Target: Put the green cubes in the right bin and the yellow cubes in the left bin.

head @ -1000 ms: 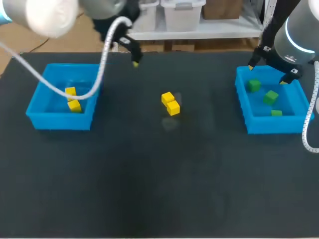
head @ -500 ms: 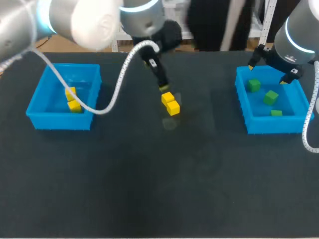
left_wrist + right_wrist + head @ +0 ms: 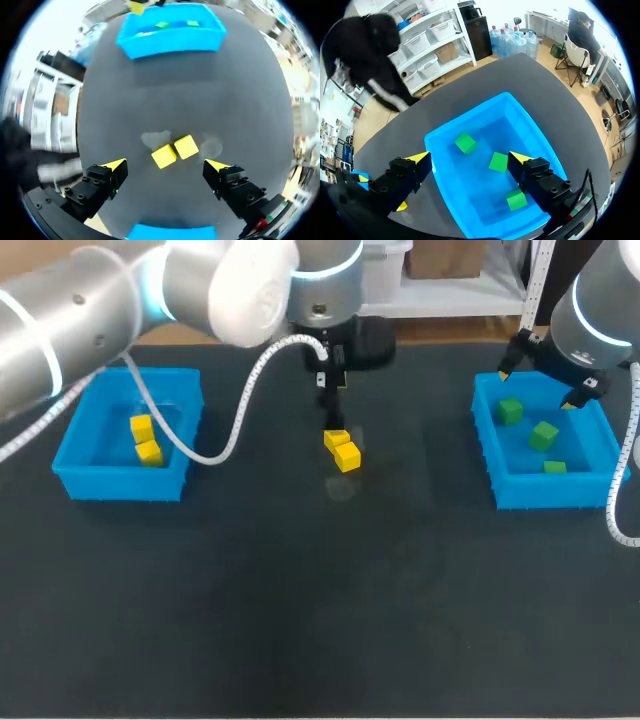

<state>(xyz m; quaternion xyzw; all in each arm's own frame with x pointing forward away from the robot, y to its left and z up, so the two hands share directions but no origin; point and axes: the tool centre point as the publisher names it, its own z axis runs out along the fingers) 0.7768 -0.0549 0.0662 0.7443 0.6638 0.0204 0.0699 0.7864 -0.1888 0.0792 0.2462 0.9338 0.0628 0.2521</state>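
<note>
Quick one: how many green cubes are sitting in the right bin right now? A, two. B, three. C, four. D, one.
B: the right bin holds three green cubes, each lying apart from the others on its floor; the right wrist view shows the same three.

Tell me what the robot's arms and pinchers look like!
The left arm and right arm are fat silvery-grey tubes with glowing light-blue rings. A white ribbed cable runs along each. The left gripper and right gripper are black and blocky, with bright yellow fingertips.
</note>
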